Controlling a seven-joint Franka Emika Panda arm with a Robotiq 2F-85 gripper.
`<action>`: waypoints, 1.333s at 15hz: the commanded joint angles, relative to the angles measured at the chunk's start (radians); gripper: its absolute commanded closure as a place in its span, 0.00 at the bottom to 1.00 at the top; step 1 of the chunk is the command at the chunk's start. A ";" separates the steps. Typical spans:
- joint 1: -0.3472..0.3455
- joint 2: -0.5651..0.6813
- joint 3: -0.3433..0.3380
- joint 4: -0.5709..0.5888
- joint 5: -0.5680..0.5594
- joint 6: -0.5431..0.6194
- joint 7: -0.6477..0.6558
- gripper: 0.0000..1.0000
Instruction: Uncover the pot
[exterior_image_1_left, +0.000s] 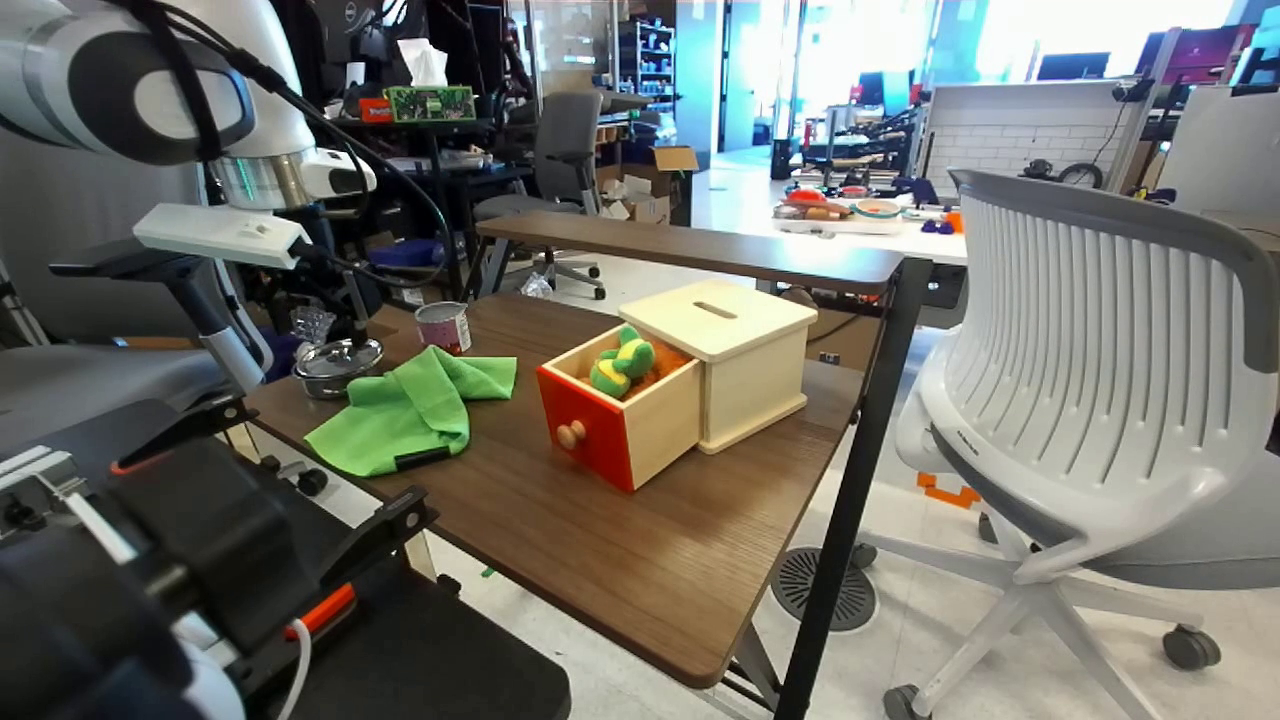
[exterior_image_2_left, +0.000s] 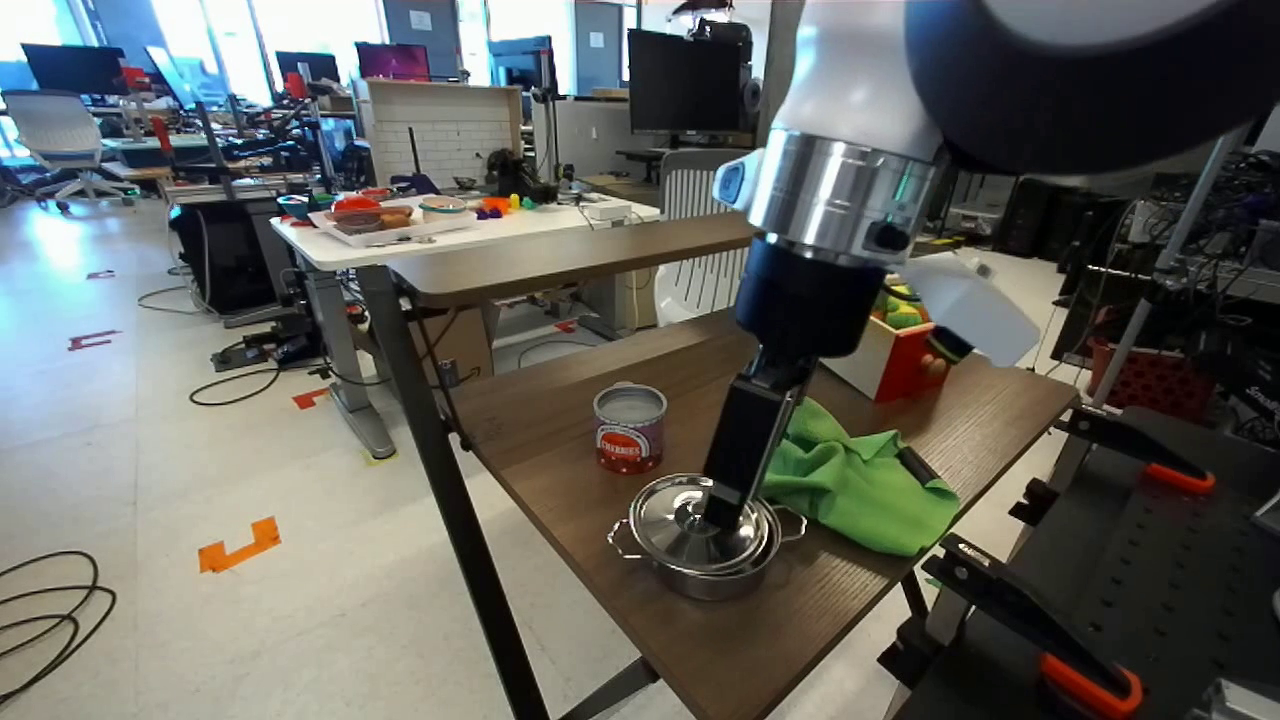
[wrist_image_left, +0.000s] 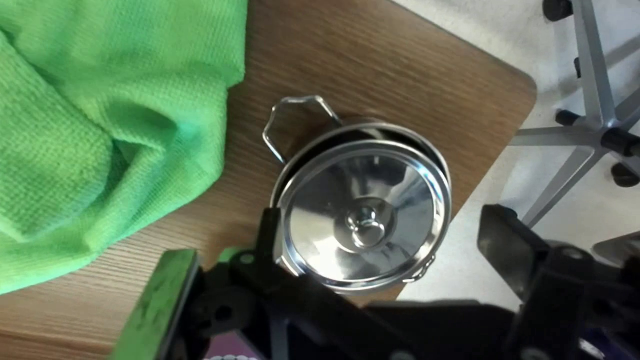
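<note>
The silver pot (exterior_image_2_left: 712, 586) stands on the brown table near its corner, with wire handles. Its shiny lid (exterior_image_2_left: 668, 520) lies on it off-centre, and a dark gap shows along one rim of the pot (wrist_image_left: 300, 156) in the wrist view. I cannot tell if the lid is tilted. The lid's round knob (wrist_image_left: 367, 227) shows in the wrist view. My gripper (wrist_image_left: 382, 237) is open, its fingers apart over the lid. In an exterior view my gripper (exterior_image_2_left: 727, 508) points down at the lid's middle; whether a finger touches the lid is unclear.
A green cloth (exterior_image_2_left: 865, 490) lies close beside the pot. A cherries can (exterior_image_2_left: 629, 430) stands near it. A wooden box with an open red drawer (exterior_image_1_left: 590, 425) holding soft toys stands farther along the table (exterior_image_1_left: 640, 560). A raised shelf (exterior_image_1_left: 690, 245) runs along one side.
</note>
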 joint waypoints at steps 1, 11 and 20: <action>-0.013 0.087 0.015 0.089 -0.042 0.021 0.052 0.00; -0.026 0.154 0.037 0.158 -0.101 0.014 0.064 0.63; -0.059 0.130 0.057 0.158 -0.098 -0.012 0.057 1.00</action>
